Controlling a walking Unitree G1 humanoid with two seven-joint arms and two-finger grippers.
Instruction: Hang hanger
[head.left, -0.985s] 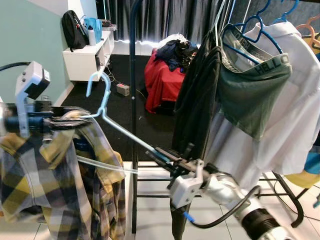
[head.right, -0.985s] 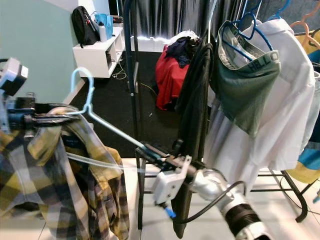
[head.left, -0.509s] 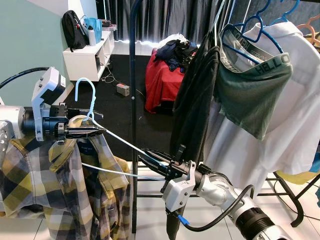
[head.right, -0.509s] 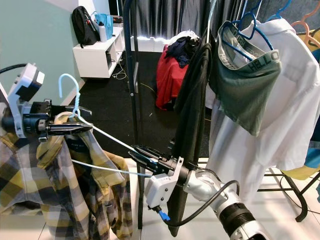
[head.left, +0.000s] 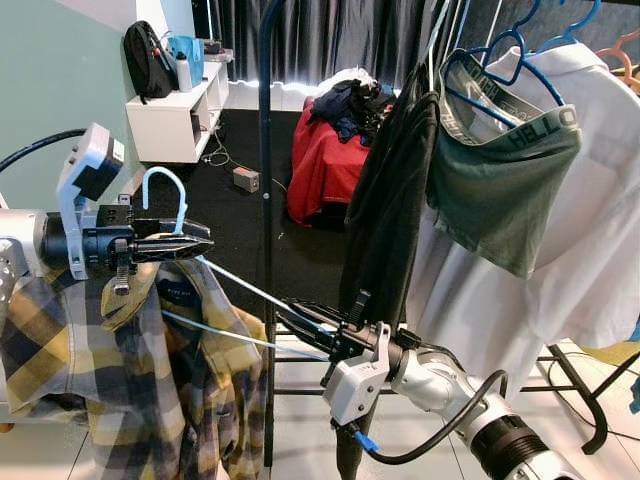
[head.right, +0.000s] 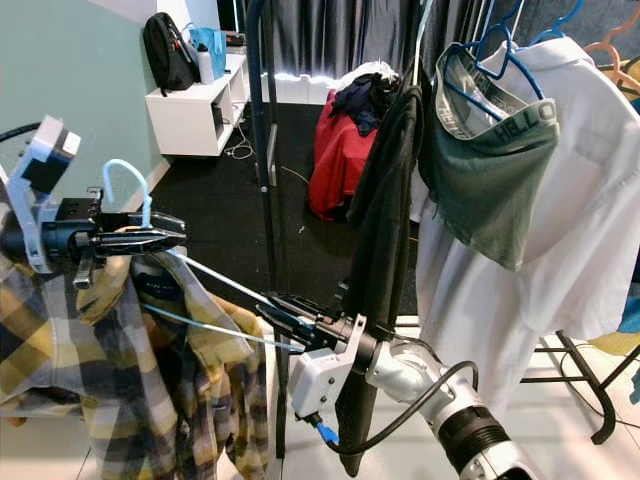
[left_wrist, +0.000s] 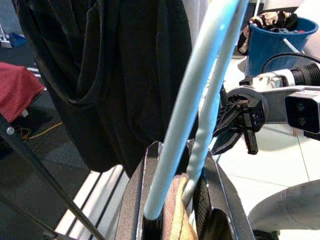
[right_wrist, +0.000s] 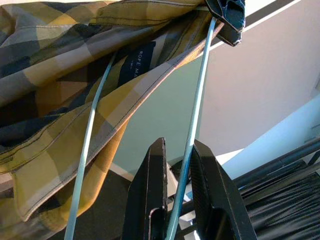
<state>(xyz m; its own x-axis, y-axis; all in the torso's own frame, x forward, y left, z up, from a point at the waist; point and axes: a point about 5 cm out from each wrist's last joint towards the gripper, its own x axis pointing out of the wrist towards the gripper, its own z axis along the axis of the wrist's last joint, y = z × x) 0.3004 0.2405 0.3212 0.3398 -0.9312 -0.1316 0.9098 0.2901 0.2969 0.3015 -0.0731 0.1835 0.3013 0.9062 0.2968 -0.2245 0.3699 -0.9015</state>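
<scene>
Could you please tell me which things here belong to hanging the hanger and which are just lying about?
Job:
hanger
plaid shirt on it
left claw at its neck
right claw on its arm
rack pole

Lying about:
backpack
red heap
white shelf

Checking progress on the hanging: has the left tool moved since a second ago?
Yes. The left tool, shut on the hanger at its neck, has gone toward the rack's dark pole at about the same height.

Smooth pale-blue plastic hanger (head.left: 240, 285), soft woven plaid cloth shirt (head.left: 150, 400), matt black pincer fingers (right_wrist: 150, 200).
</scene>
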